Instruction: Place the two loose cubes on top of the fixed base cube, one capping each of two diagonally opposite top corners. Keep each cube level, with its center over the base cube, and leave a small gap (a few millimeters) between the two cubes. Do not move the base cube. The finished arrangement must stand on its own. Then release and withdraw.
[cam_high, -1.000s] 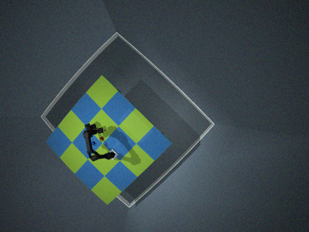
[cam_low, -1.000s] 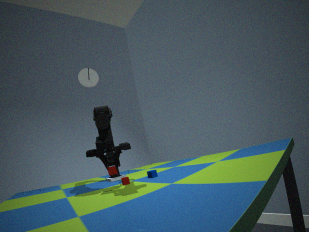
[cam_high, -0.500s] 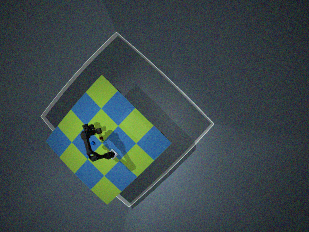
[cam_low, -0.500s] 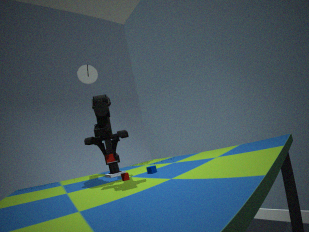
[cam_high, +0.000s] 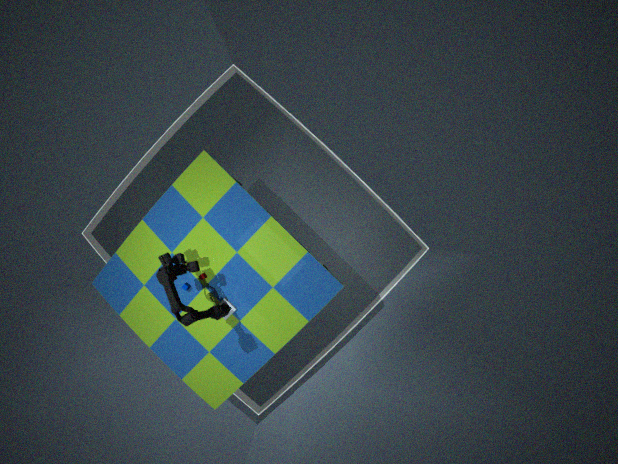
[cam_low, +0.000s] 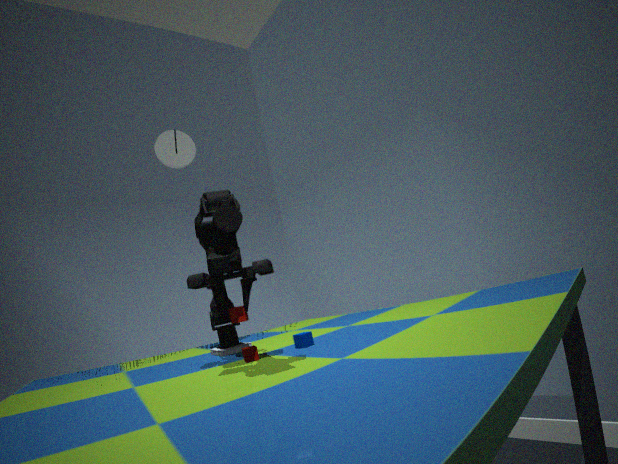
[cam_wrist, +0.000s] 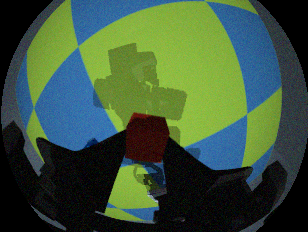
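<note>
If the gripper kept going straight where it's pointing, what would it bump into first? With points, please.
Probably the checkered table top (cam_high: 272, 317) (cam_low: 350, 410) (cam_wrist: 175, 50), red cube (cam_low: 238, 315) (cam_wrist: 146, 139) in the gripper (cam_high: 180, 267) (cam_low: 238, 314) (cam_wrist: 146, 137) first. The other red cube (cam_high: 202, 276) (cam_low: 250, 354) might be hidden in line.
</note>
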